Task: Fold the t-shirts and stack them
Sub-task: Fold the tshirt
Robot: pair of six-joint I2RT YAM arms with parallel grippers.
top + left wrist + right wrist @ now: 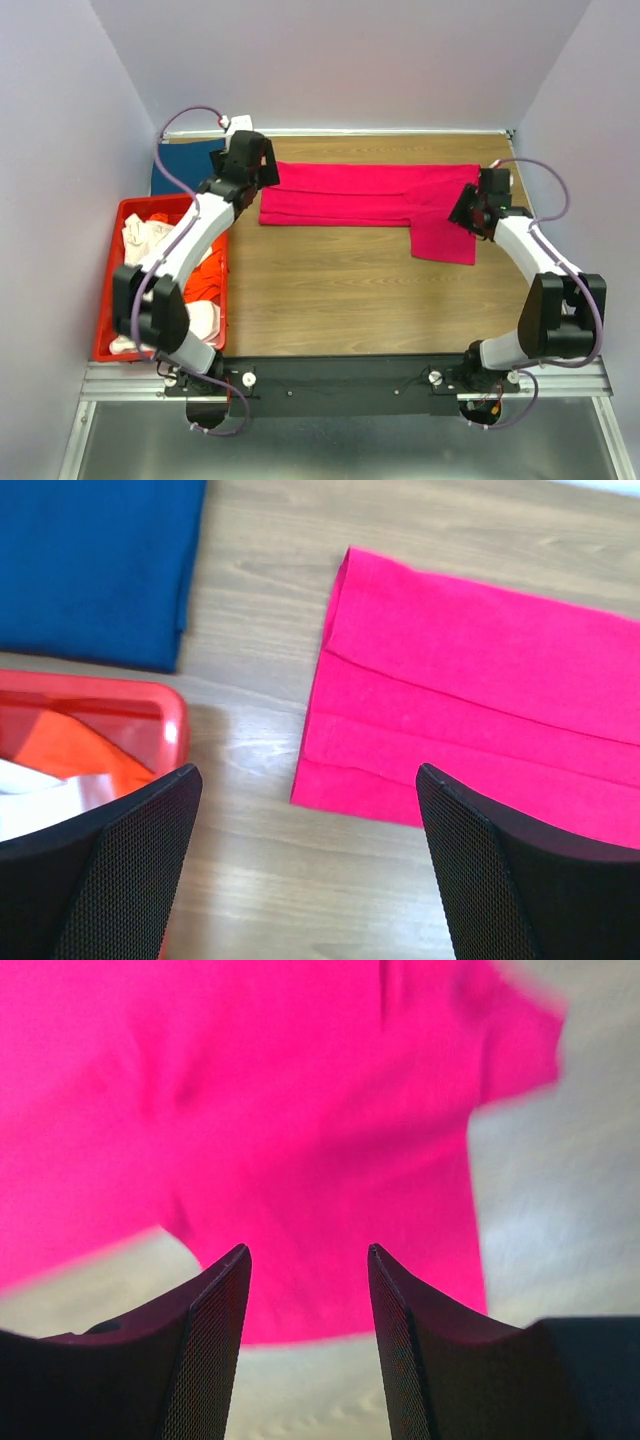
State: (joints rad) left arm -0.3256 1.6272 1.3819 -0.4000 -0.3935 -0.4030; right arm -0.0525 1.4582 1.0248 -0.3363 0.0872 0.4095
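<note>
Arm bases sit at six o'clock in the top view, and both arms reach out over the wooden table [330,290]. At twelve o'clock the pink t-shirt [360,195] lies flat as a long folded band, with one part dropping toward four o'clock at its right end. The left gripper [255,160] hangs above the band's left end, and the right gripper [470,205] is at the right end. A blue t-shirt [185,165] lies at ten o'clock, and a red crate [105,300] at eight o'clock holds orange cloth [205,280] and white cloth [140,235]. From the left wrist, the left gripper [308,780] shows its jaws spread wide with nothing between them. The pink t-shirt [470,690] fills two o'clock, the blue t-shirt [95,560] lies at ten o'clock, and the red crate [120,695] corner is at eight o'clock. From the right wrist, blurred, the right gripper [308,1250] has its jaws apart by a narrower gap, gripping nothing, with the pink t-shirt [300,1110] spread beyond them from nine to one o'clock.
</note>
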